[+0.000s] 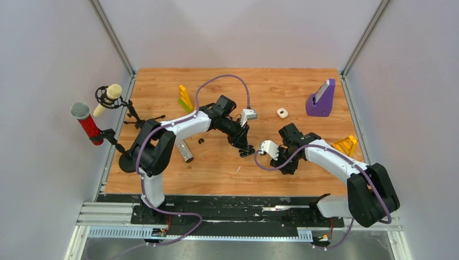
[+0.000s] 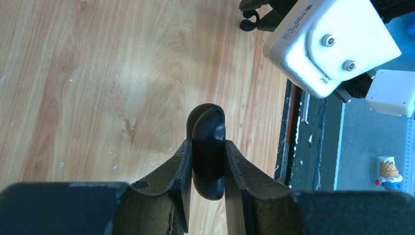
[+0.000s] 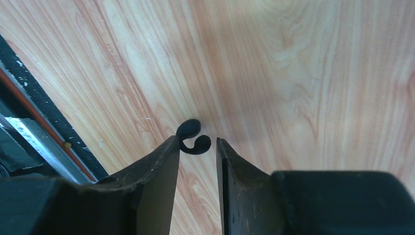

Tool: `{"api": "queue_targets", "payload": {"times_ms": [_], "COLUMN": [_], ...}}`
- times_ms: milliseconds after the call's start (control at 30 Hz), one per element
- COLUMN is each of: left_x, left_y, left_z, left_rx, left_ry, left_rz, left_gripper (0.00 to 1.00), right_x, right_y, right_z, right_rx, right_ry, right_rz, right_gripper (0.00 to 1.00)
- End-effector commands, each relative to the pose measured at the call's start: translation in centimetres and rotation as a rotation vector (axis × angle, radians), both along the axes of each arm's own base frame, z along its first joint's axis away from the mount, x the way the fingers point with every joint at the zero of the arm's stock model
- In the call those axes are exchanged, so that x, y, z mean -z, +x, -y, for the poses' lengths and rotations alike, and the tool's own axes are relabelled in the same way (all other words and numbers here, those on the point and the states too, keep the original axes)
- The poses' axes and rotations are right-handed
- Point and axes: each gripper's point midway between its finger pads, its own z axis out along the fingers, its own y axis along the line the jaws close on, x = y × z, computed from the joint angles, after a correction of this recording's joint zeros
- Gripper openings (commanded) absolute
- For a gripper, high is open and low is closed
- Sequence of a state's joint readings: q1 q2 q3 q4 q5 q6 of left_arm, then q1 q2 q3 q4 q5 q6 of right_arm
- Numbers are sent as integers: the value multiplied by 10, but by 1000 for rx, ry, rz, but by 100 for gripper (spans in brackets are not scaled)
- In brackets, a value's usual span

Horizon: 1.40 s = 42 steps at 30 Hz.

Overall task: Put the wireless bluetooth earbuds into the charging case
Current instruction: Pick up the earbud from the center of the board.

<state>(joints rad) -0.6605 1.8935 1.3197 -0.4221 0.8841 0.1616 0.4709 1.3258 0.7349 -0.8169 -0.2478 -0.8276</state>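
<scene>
Microphones stand off the table's (image 1: 216, 181) left edge, a red microphone (image 1: 85, 122) and a cream microphone (image 1: 108, 98) on dark stands. On the wood to their right are a yellow block (image 1: 185, 97) at the back, a grey cylinder (image 1: 185, 152) beside the left arm, and a dark speck (image 1: 201, 141) too small to identify. None of them lies between the two grippers.

At mid-table the left gripper (image 2: 208, 147) is clamped on the black charging case (image 2: 208, 164). The case is seen edge-on, its long axis running along the fingers and its rounded end poking out past the tips. The right arm's white camera housing (image 2: 333, 44) hangs close in front of it.

Just to the right, the right gripper (image 3: 197, 140) points toward the left one with its jaws partly apart. A black earbud (image 3: 191, 131) lies flat on the wood right at the fingertips. Its round head sits by the tip on the picture's left, and its hook curls across the gap, short of the other tip. Nothing is pinched.

Further right are a white case (image 1: 282, 112), well behind both grippers, a purple stand (image 1: 320, 100) at the far corner, and a yellow wedge (image 1: 345, 145) beside the right arm.
</scene>
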Motion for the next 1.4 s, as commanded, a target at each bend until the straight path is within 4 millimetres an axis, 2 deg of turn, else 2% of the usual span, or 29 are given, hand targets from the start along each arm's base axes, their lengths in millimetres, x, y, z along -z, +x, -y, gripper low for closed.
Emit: {"api": "queue_targets", "payload": {"times_ms": [0,267,533,667,767,900,1000,1200,1367], "left_x": [-13,-11,-10,-10,-10,-8,-7,-6,-5], "left_y": [6,6,6,6,6,7,7,8,8], "left_z": [8,7,8,7,7,7,7,6,6], "left_rx": [8,8,8,10,10,10,8,6,6], "left_ry": [-41,-38,-37,-36,-36,-33,-26,-19,-16], "left_rz": [32,30,27,31,34,32,33,39,41], "left_gripper": [18,18,18,18,18,18,18,18,18], "right_x": [-20,-30,-44,-54,-41,-17,-13,-9,-2], "right_y": [29,45,47,28,15,8,4,-16,-25], "right_z": [-5,-7,-3,3,20,36,31,14,11], "right_rx": [3,9,-32,-121,-230,-329,-333,-434,-452], "right_ry": [9,24,23,30,-26,-89,-60,43,64], "right_rz": [143,226,285,275,327,406,386,310,252], "right_gripper": [35,39,40,40,41,42,43,42,30]}}
